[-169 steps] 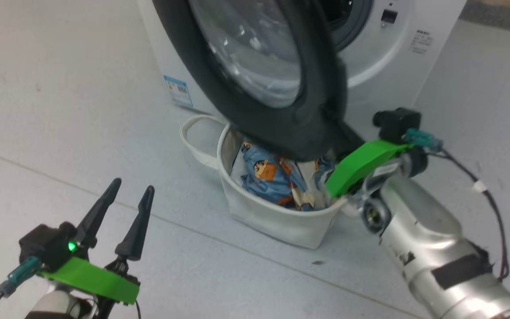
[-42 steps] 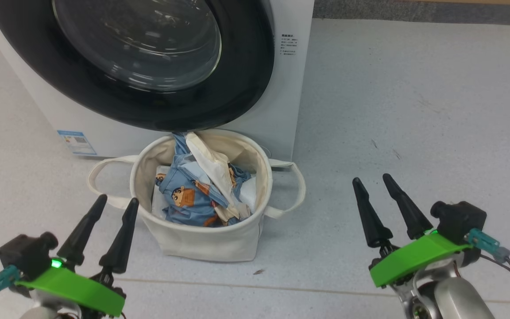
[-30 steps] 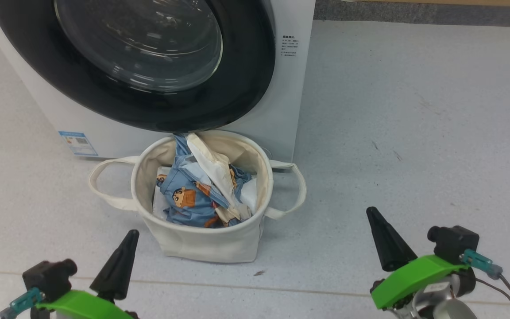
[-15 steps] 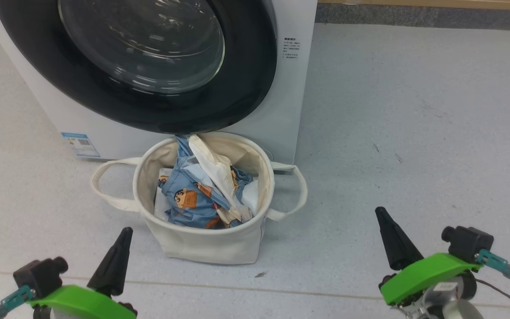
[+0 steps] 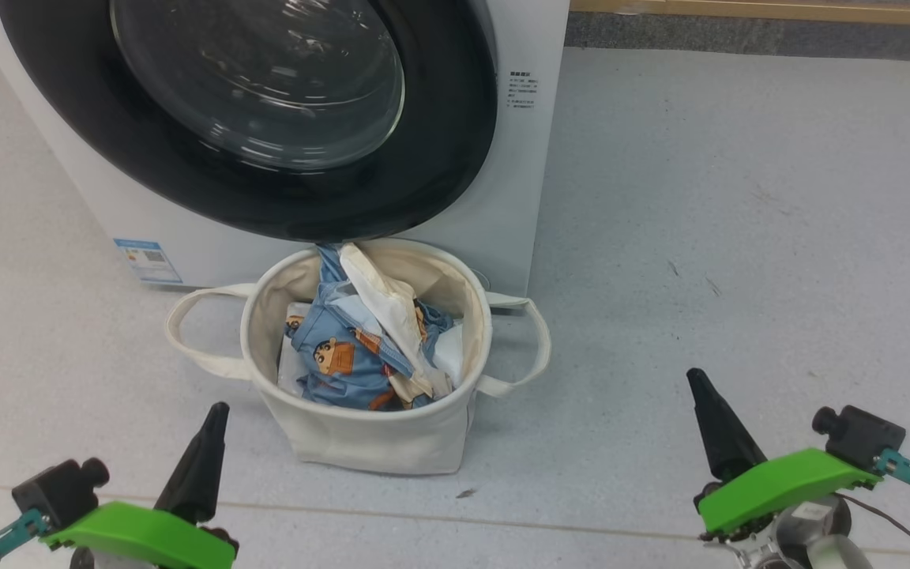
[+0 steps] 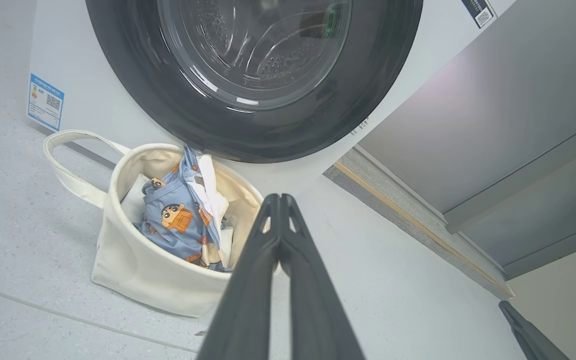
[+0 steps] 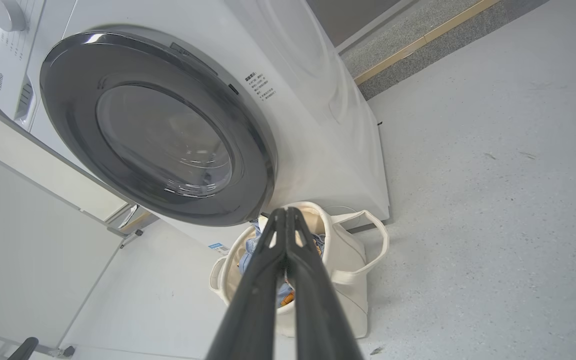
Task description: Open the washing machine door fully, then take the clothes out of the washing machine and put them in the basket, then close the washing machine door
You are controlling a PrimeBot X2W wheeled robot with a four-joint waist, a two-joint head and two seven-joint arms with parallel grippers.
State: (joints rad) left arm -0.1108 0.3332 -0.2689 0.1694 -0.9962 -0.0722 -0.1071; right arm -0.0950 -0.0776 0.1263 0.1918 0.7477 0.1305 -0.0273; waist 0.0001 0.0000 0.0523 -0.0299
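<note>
Head view: large round washing machine door with glossy black rim and bulging clear glass [image 5: 257, 87] sits flat against the white front-loading washing machine [image 5: 518, 197]. The right wrist view also shows it flush, no gap seen. The round cream canvas basket with two loop handles [image 5: 360, 442] stands on the pale grey speckled floor [image 5: 739, 237], right against the machine's front, under the door's lower edge. The light-blue clothes printed with orange-and-brown cartoon figures, plus cream parts [image 5: 344, 356], are bunched inside the basket. One blue strip rises to the door's lower rim; can't tell if it's pinched there or just leaning.

Left gripper [image 5: 214, 419] is at the lower left of the head view, fingers clenched together, holding nothing, just beside the basket's near-left side and not touching it. Right gripper [image 5: 708, 403] is at the lower right, likewise clenched and empty, well apart from the basket.

Step, as judged: the last one, door closing, looks done, clothes already in the basket, so the task is at its end. Next move calls for little: keep the arms clear. Only if that strip is caught would the door need reopening to free it.
</note>
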